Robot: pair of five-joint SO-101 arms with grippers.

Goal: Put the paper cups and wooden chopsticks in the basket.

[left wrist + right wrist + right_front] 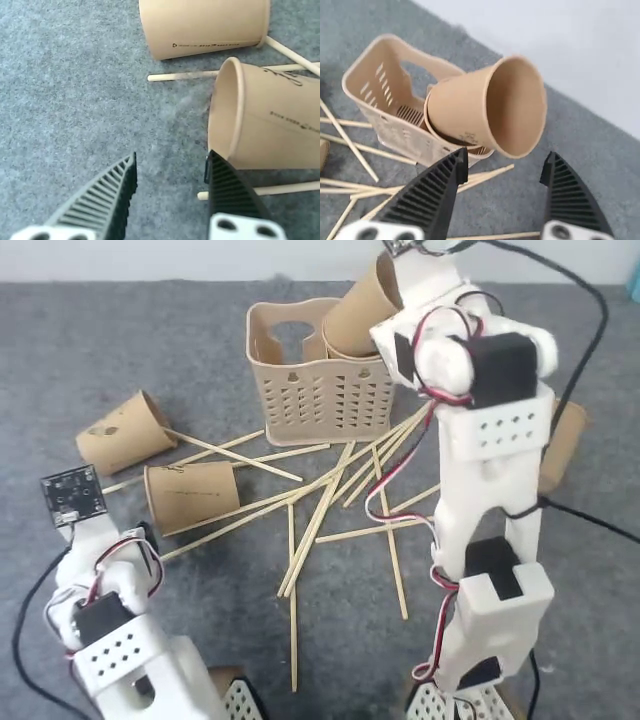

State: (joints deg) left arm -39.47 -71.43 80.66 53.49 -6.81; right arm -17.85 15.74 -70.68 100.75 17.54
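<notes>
A beige basket (318,390) stands at the back of the grey mat. In it a paper cup (485,112) leans tilted, nested in a second cup (431,131). My right gripper (507,167) is open just outside the tilted cup's mouth, touching nothing. Two more paper cups lie on their sides at the left, one farther back (125,432) and one closer (192,495). My left gripper (170,175) is open and low over the mat, one finger close to the closer cup's rim (222,115). Several wooden chopsticks (320,505) are scattered in front of the basket.
Another paper cup (563,445) lies at the right, partly behind the right arm (490,470). Chopsticks (182,76) run beside and under the two lying cups. Bare mat lies at the far left and near the front edge.
</notes>
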